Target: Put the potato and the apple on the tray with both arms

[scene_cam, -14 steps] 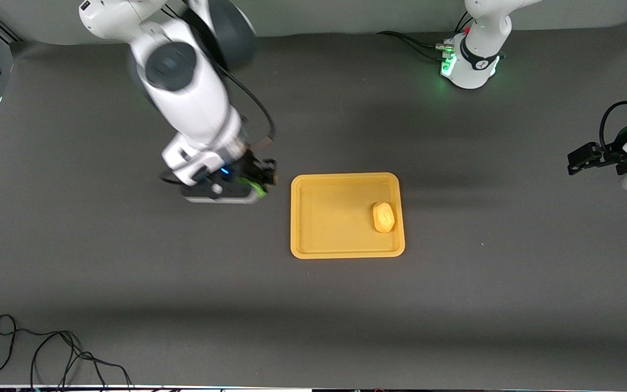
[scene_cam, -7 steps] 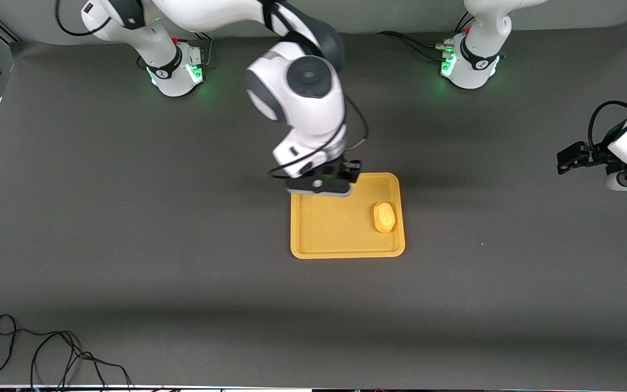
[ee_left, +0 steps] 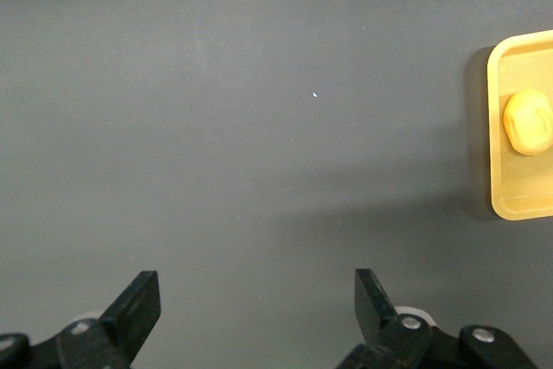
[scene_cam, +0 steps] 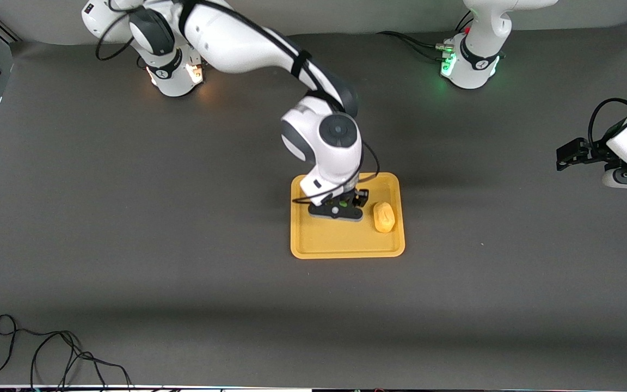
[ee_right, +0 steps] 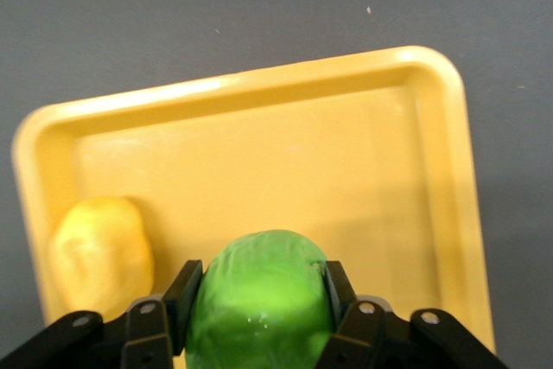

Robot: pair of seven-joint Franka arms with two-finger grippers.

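Observation:
The orange-yellow tray (scene_cam: 313,245) lies mid-table. The yellow-orange potato (scene_cam: 383,216) rests in it at the left arm's end; it also shows in the right wrist view (ee_right: 101,254) and the left wrist view (ee_left: 528,122). My right gripper (scene_cam: 339,209) is over the tray beside the potato, shut on the green apple (ee_right: 259,300), which fills the space between its fingers (ee_right: 181,293). In the front view the hand hides most of the apple. My left gripper (scene_cam: 566,155) waits open and empty over bare table at the left arm's end, its fingers (ee_left: 138,304) wide apart.
The tray's rim (ee_right: 259,84) shows in the right wrist view, and its corner (ee_left: 518,205) in the left wrist view. A black cable (scene_cam: 47,354) lies coiled near the front edge at the right arm's end. Two lit arm bases (scene_cam: 468,65) stand along the back.
My right arm has swung from the right arm's end of the table to over the tray, carrying the apple, and has come lower. The left arm has barely moved.

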